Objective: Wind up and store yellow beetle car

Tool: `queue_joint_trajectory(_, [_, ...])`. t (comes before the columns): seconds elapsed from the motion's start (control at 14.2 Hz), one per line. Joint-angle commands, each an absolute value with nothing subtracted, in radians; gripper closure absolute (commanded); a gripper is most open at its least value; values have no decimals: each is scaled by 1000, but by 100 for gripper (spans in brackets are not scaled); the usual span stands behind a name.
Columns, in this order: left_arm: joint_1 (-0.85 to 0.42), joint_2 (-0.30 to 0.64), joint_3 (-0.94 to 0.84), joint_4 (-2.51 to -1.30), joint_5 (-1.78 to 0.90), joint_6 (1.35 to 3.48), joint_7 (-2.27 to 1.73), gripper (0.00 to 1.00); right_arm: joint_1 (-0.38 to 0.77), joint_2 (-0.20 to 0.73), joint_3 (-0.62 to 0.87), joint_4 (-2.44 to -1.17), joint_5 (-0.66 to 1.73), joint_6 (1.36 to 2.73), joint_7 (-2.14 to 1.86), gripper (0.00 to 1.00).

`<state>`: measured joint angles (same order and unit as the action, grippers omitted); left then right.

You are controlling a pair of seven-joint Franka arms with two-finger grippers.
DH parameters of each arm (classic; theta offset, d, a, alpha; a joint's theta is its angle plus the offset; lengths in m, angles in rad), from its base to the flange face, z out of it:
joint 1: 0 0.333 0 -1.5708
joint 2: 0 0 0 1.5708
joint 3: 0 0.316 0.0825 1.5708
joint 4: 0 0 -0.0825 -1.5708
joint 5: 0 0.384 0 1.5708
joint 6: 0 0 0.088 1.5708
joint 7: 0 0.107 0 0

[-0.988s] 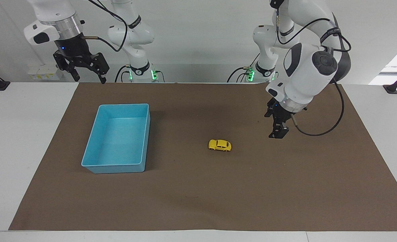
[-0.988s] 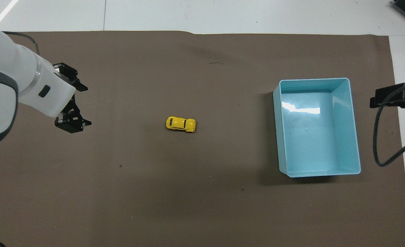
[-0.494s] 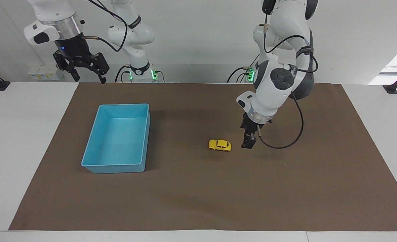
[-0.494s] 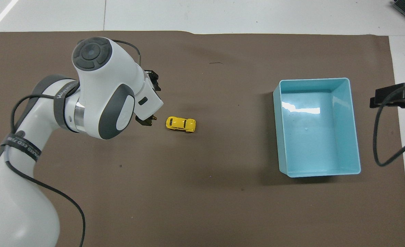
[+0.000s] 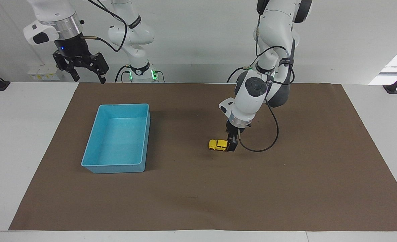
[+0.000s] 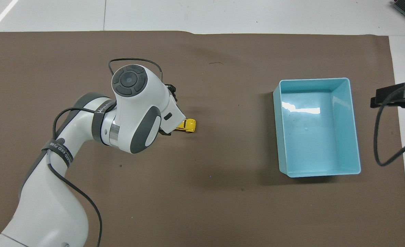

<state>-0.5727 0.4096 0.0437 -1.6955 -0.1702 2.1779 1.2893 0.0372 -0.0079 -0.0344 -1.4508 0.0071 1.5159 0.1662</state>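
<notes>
The yellow beetle car (image 5: 217, 145) stands on the brown mat near the middle of the table. In the overhead view only one end of the car (image 6: 189, 125) shows from under the left arm's wrist. My left gripper (image 5: 232, 146) is a little above the car's end toward the left arm's side, open. I cannot tell whether its fingers touch the car. My right gripper (image 5: 81, 69) is open and empty, and waits high above the table edge by its base.
A light-blue bin (image 5: 114, 167), empty, stands on the mat toward the right arm's end; it also shows in the overhead view (image 6: 320, 173). The brown mat (image 5: 285, 188) covers most of the white table.
My left gripper has swung in from the left arm's end of the mat and come part of the way down toward the car's end. The car, the bin and the right arm have not moved.
</notes>
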Motion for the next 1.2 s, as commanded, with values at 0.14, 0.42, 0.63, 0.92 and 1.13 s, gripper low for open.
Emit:
queue_joint_trajectory(0.14, [-629,439,69,-1775,-129,2282,1246,0,26,-9,-31,-1445,26,1511,175,0])
queue_joint_trajectory(0.42, [-663,433,72,-1802,-58,2284,1146,0,26,-9,-31,-1445,26,1511,175,0])
queue_joint_trajectory(0.63, [-675,430,72,-1804,-41,2281,1117,33,26,-9,-31,-1445,26,1511,175,0])
queue_joint_trajectory(0.92, [-666,430,72,-1801,21,2278,1120,100,26,-9,-34,-1445,26,1511,175,0])
queue_joint_trajectory(1.13, [-660,428,71,-1809,21,2276,1120,100,26,-9,-43,-1445,26,1511,175,0])
